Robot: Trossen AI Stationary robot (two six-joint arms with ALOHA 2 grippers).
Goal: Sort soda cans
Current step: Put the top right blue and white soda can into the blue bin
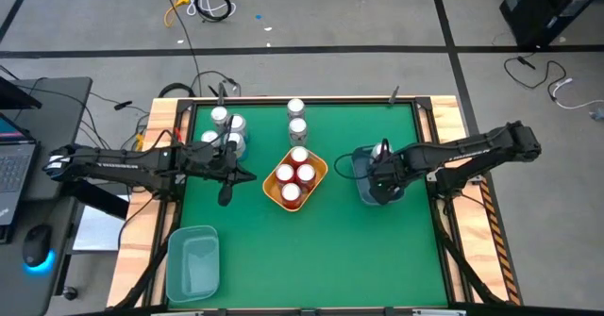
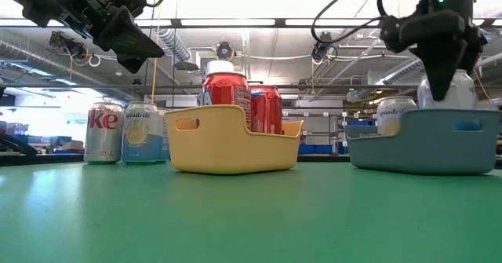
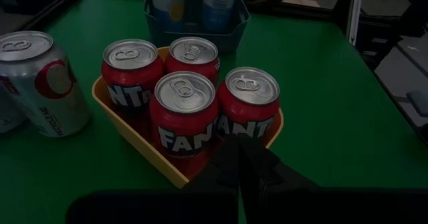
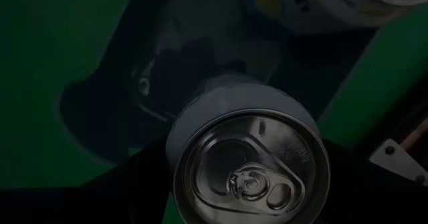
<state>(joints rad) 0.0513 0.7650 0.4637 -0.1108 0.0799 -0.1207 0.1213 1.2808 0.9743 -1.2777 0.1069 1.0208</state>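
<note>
Cans sorted by colour: four red cans (image 1: 294, 177) fill the yellow bin (image 1: 319, 175) at centre frame. I see my right gripper (image 1: 384, 170) clasping a pale can (image 4: 251, 160) over the blue-grey bin (image 1: 361, 156) at centre right. My left gripper (image 1: 243, 174), fingers shut and empty, hangs beside the silver cans (image 1: 227, 127) at upper left.

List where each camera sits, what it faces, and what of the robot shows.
High: overhead, straight down; both arms, yellow bin.
Low: table height, level; both arms from above, left gripper shut.
Left wrist: behind own fingers, faces red cans.
Right wrist: above a can between the right gripper's fingers, in the blue bin.
Shared: high and low both show the yellow bin.
</note>
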